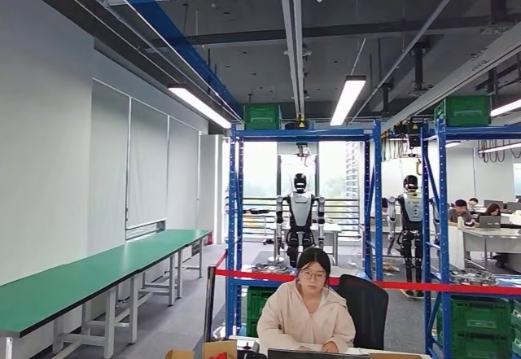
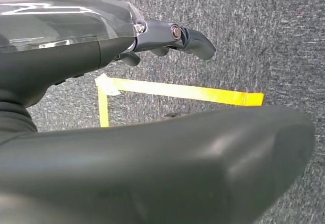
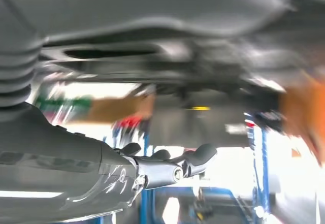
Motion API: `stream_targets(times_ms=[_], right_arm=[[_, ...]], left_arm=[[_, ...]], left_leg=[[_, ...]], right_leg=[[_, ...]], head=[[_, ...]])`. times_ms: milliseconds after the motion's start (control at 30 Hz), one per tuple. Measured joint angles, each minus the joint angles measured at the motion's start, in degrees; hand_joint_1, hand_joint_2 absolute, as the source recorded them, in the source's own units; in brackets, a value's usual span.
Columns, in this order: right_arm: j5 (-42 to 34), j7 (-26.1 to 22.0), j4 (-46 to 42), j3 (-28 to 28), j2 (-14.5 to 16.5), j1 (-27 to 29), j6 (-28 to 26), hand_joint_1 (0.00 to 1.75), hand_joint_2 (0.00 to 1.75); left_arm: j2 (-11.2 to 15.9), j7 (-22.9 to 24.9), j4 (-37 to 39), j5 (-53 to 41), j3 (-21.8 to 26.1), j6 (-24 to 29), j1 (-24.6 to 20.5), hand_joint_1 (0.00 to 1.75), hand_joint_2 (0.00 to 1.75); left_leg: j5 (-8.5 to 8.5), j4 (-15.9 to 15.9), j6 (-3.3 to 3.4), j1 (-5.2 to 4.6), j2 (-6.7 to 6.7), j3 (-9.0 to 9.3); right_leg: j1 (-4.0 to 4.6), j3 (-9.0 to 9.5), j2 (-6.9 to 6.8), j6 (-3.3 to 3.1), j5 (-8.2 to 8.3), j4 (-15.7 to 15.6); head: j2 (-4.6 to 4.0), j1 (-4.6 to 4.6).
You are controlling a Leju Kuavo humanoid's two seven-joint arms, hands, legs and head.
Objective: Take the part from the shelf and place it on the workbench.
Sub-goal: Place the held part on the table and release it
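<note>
Left robot hand (image 2: 168,36): seen from the left wrist view, it hangs over grey carpet with its fingers (image 2: 195,42) stretched out and apart, holding nothing.
Floor mark: yellow tape (image 2: 184,93) forms a corner on the carpet below the left robot hand.
Right robot hand (image 3: 168,165): in the right wrist view its fingers (image 3: 201,154) are extended and apart with nothing between them; the background is blurred.
Shelf (image 1: 304,229): a blue steel rack stands ahead in the middle distance, with a green crate (image 1: 262,116) on its top level and another green crate (image 1: 258,304) low down.
Second rack (image 1: 476,237): to the right, also blue, carrying green crates.
Part: cannot be made out on the shelf from this distance.
Worktop (image 1: 92,276): a long green-topped bench runs along the left wall, from near to far.
Person (image 1: 307,310): seated at a near desk in front of the shelf, facing the camera, in front of a red barrier tape (image 1: 369,282).
Other robots: a humanoid (image 1: 299,216) stands beyond the shelf, and another humanoid (image 1: 409,221) stands further right.
</note>
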Motion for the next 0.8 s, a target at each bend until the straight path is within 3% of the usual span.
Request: stream_targets(times_ms=[67, 100, 133, 233, 300, 400, 467, 533, 600, 633, 667, 733, 800], right_arm=[[-7.7, -3.9, -4.3, -2.1, 0.9, 2.5, 3.1, 0.00, 0.00], [-11.3, -5.6, -6.3, -3.0, 1.2, 3.8, 5.1, 0.00, 0.00], [-16.3, -7.7, -8.6, -4.0, 1.7, 5.1, 8.0, 0.00, 0.00], [-38.4, -13.8, -20.2, -8.5, 4.0, 10.5, 22.4, 0.00, 0.00], [-50.0, -15.2, -29.1, -11.3, 5.9, 13.8, 31.3, 0.00, 0.00], [-58.0, -15.3, -39.6, -13.4, 7.9, 17.4, 38.1, 0.00, 0.00], [-61.7, -15.4, -45.8, -14.0, 9.0, 19.4, 40.7, 0.00, 0.00], [-64.2, -15.4, -51.1, -14.2, 9.9, 21.1, 42.4, 0.00, 0.00], [-65.3, -15.4, -55.0, -14.3, 10.5, 22.5, 43.3, 0.00, 0.00], [-65.6, -15.4, -56.6, -14.3, 10.8, 23.2, 43.7, 0.00, 0.00], [-66.0, -15.4, -58.0, -14.3, 11.0, 23.7, 44.0, 0.00, 0.00], [-66.7, -15.4, -60.4, -14.3, 11.5, 24.4, 44.5, 0.00, 0.00], [-67.3, -15.4, -62.0, -14.2, 11.9, 24.8, 44.9, 0.00, 0.00]], left_arm=[[0.0, 0.1, 0.0, 0.1, 0.0, 0.0, 0.1, 0.00, 0.00], [0.0, 0.2, 0.0, 0.1, 0.0, 0.0, 0.2, 0.00, 0.00], [0.0, 0.2, 0.0, 0.2, 0.0, 0.0, 0.2, 0.00, 0.00], [0.0, -0.3, 0.0, 0.4, 0.0, -0.3, 0.3, 0.00, 0.00], [0.0, -0.8, 0.0, 0.7, 0.1, -0.5, 0.3, 0.00, 0.00], [-0.1, -1.2, 0.0, 0.9, 0.1, -0.6, 0.5, 0.00, 0.00], [-0.1, -1.2, 0.0, 1.0, 0.1, -0.6, 0.6, 0.00, 0.00], [-0.1, -1.3, 0.0, 1.0, 0.2, -0.6, 0.7, 0.00, 0.00], [-0.1, -1.3, 0.0, 1.0, 0.2, -0.6, 0.7, 0.00, 0.00], [-0.1, -1.3, 0.0, 1.0, 0.2, -0.5, 0.8, 0.00, 0.00], [-0.1, -1.3, 0.0, 1.1, 0.2, -0.5, 0.8, 0.00, 0.00], [-0.2, -1.3, 0.0, 1.2, 0.2, -0.4, 0.9, 0.00, 0.00], [-0.3, -1.3, 0.0, 1.2, 0.2, -0.3, 0.9, 0.00, 0.00]], left_leg=[[-2.89, 6.9, -0.21, 0.00, 0.00, -2.94], [-2.98, 8.3, -0.31, 0.02, 0.01, -3.51], [-2.03, 7.5, -0.39, 0.08, 0.02, -3.06], [2.74, -2.4, -0.49, 0.33, 0.03, 1.80], [3.47, -5.9, -0.11, 0.29, 0.01, 3.39], [3.50, -6.2, 0.87, 0.14, 0.06, 3.49], [3.80, -6.3, 1.39, 0.23, 0.16, 3.57], [3.89, -6.3, 1.63, 0.13, 0.23, 3.55], [3.96, -6.3, 1.74, -0.04, 0.28, 3.51], [4.00, -6.3, 1.80, -0.13, 0.28, 3.50], [4.05, -6.3, 1.85, -0.23, 0.27, 3.50], [4.18, -6.3, 1.82, -0.42, 0.24, 3.49], [4.46, -6.3, 1.43, -0.48, 0.22, 3.31]], right_leg=[[0.07, -0.03, -0.05, -0.14, -0.02, 0.0], [0.08, -0.03, -0.06, -0.13, -0.03, 0.0], [0.07, -0.03, -0.07, -0.10, -0.05, 0.1], [0.17, -0.21, 0.01, 0.39, -0.38, 0.6], [0.39, -0.64, 0.11, 0.85, -0.58, 1.1], [0.30, -0.79, 0.18, 1.42, -1.00, 1.5], [0.09, -1.81, 0.20, 1.94, -3.65, 4.7], [-0.10, -4.39, 0.17, 2.28, -7.89, 11.8], [-0.15, -6.05, 0.17, 2.34, -9.90, 17.0], [-0.14, -5.47, 0.17, 2.27, -9.40, 16.7], [-0.11, -3.85, 0.17, 2.11, -8.03, 14.2], [0.12, 0.85, 0.19, 1.51, -4.84, 6.0], [0.46, 3.33, 0.21, 1.03, -3.42, 1.2]], head=[[0.00, 0.00], [0.00, 0.01], [0.00, 0.01], [0.00, -0.01], [0.01, -0.01], [0.00, -0.02], [0.00, -0.02], [0.00, -0.02], [0.00, -0.02], [0.00, -0.02], [0.00, -0.02], [0.00, -0.02], [0.00, -0.02]])
